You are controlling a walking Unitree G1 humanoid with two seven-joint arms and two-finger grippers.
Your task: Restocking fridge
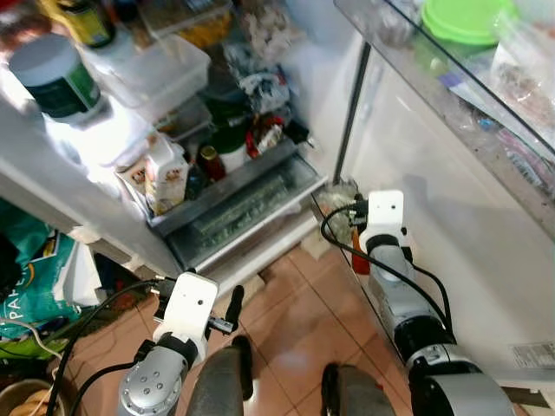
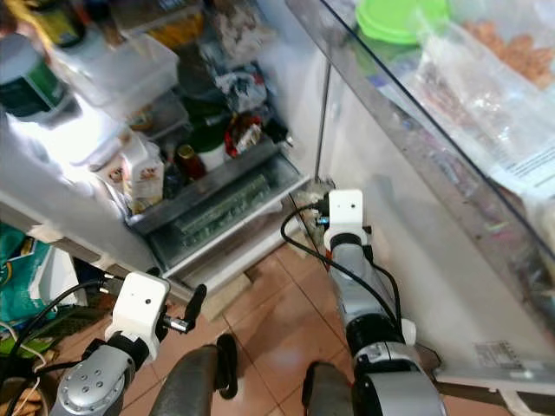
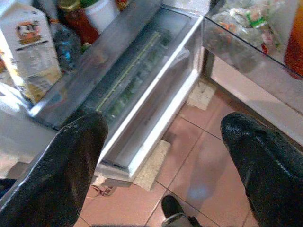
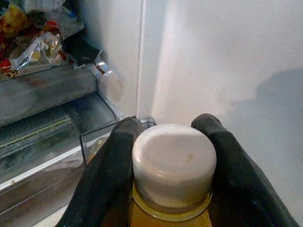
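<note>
Terracotta tiled floor [image 1: 295,321], glossy, before the open appliance. Teal printed bag [image 1: 30,277], crumpled, standing on the floor at its far left edge. Pale solid block [image 3: 152,165], under the fridge's base, on the floor tiles. Round basket [image 1: 26,400] holding pale items, on the floor near the teal bag, below it.
</note>
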